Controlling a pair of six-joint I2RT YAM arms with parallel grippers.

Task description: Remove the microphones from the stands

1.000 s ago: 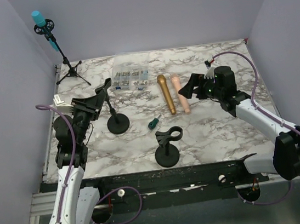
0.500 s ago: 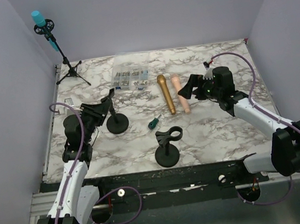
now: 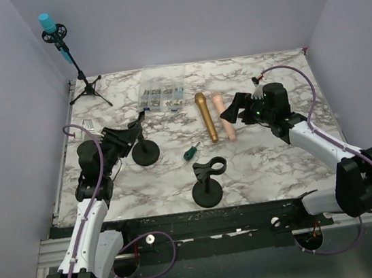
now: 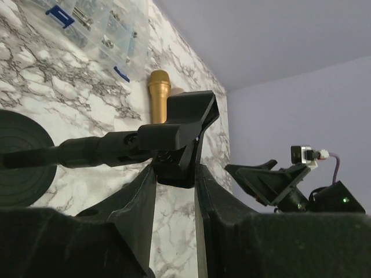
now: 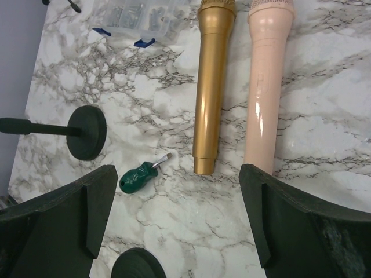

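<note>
**Mics down, stands bare**

Both short stands stood empty: the left stand [image 3: 146,154] at 9 o'clock and the near stand [image 3: 208,184] at 6 o'clock held no mic. The gold mic [image 3: 206,117] and pink mic [image 3: 224,117] lay flat, side by side, at about 1 o'clock on the counter [image 3: 278,161], heads toward 12. Only the teal mic [image 3: 49,25] sat in a holder, atop the tripod [image 3: 86,83] in the 10 o'clock corner, well apart from both arms.

The left gripper [image 3: 130,129] straddled the left stand's clip [image 4: 179,119], one finger on each side. It pinched the clip. The right gripper [image 3: 233,109] hovered spread wide over the gold and pink mics, holding nothing.

Any of these mics would likely handle as a stiff, smooth, round barrel, heavier at the head and apt to roll or slip. The best hold looked to be across the barrel, just below the head, so it would not tip.
</note>
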